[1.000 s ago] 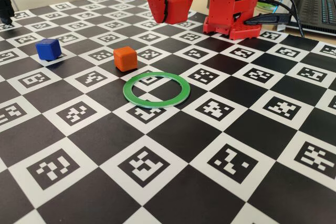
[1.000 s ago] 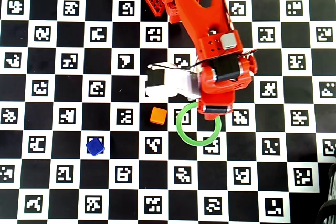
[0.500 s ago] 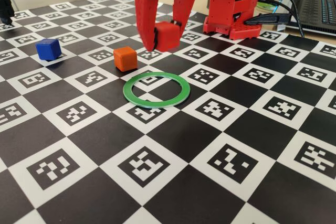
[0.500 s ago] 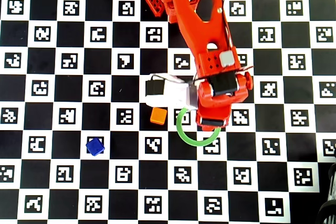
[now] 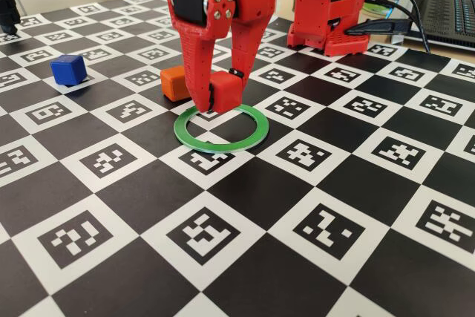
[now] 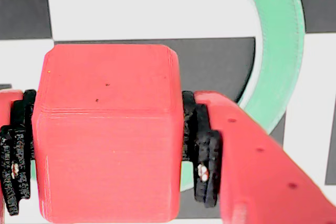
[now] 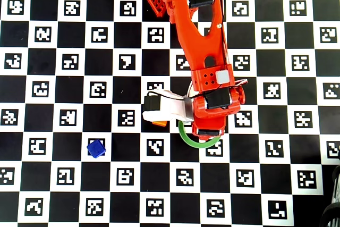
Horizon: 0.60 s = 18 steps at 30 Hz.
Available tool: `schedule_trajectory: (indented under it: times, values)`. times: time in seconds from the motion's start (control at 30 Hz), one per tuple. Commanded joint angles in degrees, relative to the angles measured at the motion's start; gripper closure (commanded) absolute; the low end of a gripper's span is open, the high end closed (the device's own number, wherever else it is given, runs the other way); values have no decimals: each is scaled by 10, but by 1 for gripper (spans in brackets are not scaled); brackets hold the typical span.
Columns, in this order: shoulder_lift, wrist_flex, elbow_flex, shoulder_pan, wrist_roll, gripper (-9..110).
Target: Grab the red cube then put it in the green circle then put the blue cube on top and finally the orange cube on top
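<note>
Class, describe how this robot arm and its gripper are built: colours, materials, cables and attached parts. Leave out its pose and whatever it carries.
The arm is bright red plastic with black motor blocks set into it. The gripper has two red fingers lined with black pads. A white and black camera module is mounted beside the wrist, with thin dark cables running to it. The red base has a perforated top.
</note>
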Motion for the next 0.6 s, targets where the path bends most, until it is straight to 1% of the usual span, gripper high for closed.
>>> schedule_trajectory:
  times: [0.0,0.2,0.57]
  values:
    - [10,-15,0,-11,-4,89]
    - [-2,-41,8,-14,-17,90]
    - [-25,-45,-4,-10,-26,90]
